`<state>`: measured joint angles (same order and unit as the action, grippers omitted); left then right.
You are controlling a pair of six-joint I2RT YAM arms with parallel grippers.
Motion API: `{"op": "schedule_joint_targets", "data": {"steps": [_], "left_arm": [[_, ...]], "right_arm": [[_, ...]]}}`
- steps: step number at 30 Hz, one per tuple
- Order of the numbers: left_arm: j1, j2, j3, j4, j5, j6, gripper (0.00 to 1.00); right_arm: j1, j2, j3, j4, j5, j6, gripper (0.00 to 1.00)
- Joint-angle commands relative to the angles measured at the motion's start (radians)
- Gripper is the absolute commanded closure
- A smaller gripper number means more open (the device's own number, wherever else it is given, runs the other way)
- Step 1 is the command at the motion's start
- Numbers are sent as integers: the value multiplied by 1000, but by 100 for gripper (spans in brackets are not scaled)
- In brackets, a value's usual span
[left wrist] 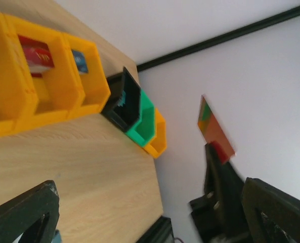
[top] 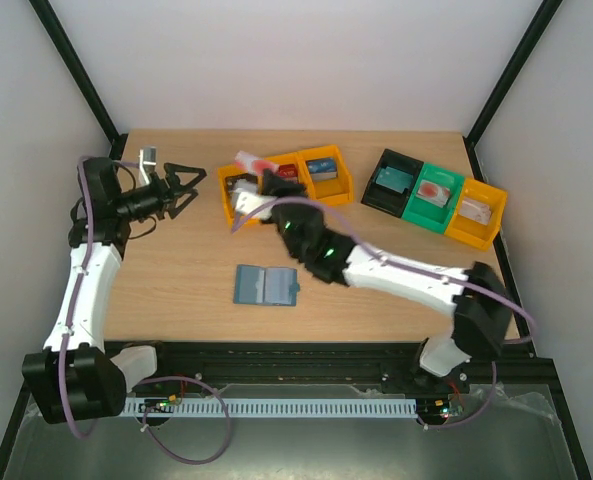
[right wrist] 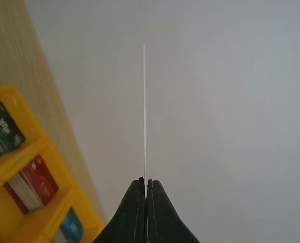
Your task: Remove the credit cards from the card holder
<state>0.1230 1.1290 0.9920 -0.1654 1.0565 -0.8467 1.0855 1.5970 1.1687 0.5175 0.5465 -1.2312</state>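
Right arm stretched far across the table to the yellow bins. Clamped tight in the right pincer: one credit card, edge-on, only a thin pale line, face unreadable. Left arm bent up at the left, left pincer spread wide. Card holder lying open mid-table, well apart from both pincers.

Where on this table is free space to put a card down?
Bare wood lies between the left arm and the card holder, and in front of the right-hand bins. It is crowded at the yellow bins, where the left gripper and right gripper hover.
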Motion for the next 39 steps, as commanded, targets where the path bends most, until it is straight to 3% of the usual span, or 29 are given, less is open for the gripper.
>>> {"op": "schedule_joint_targets", "data": {"steps": [1,3,7,12,15,24,39], "left_arm": [[47,-5,-7,11,-55,118,1],[54,-5,-15,6,-82,164,1],[58,-6,-25,10,-87,199,1],[63,-8,-26,19,-79,197,1],[67,-9,-30,23,-70,197,1],[66,3,-53,50,-46,189,1],[101,71,-58,52,-23,194,1]], "right_arm": [[-214,-143,85,-737,-293,387,98],[-348,-193,70,-867,-427,394,98],[-660,-263,-7,-954,-638,319,98],[-1000,-230,-62,-782,-778,246,98],[-1132,-134,4,-796,-810,188,98],[-1248,-80,-108,-586,-673,-83,98],[-1280,119,-76,-462,-649,-182,98]]}}
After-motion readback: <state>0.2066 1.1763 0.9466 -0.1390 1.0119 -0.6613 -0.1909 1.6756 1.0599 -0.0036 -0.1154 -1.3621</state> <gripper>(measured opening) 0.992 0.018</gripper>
